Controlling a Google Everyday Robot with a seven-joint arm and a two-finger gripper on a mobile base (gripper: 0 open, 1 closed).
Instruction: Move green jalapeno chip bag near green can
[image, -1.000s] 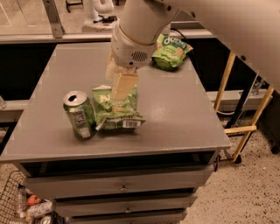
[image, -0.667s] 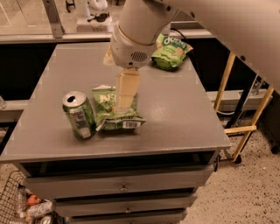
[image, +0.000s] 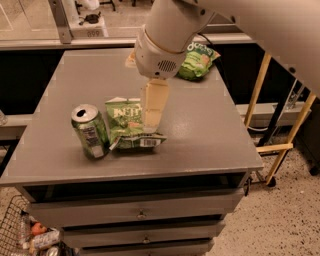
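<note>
The green jalapeno chip bag (image: 127, 126) lies flat on the grey table (image: 200, 130), wrinkled, with its white barcode strip toward the front edge. The green can (image: 90, 131) stands upright just left of the bag, almost touching it, its silver top opened. My gripper (image: 149, 126) hangs from the big white arm and points down over the bag's right half, with its tip well above the bag's surface. The arm hides part of the bag.
A puffier, brighter green bag (image: 197, 60) with white lettering lies at the table's back right corner. Drawers sit below the tabletop. A wire basket (image: 20, 235) with items stands on the floor at lower left. A yellow frame (image: 272, 147) stands to the right.
My gripper has shifted slightly to the right over the bag. The bag and the can have stayed where they were.
</note>
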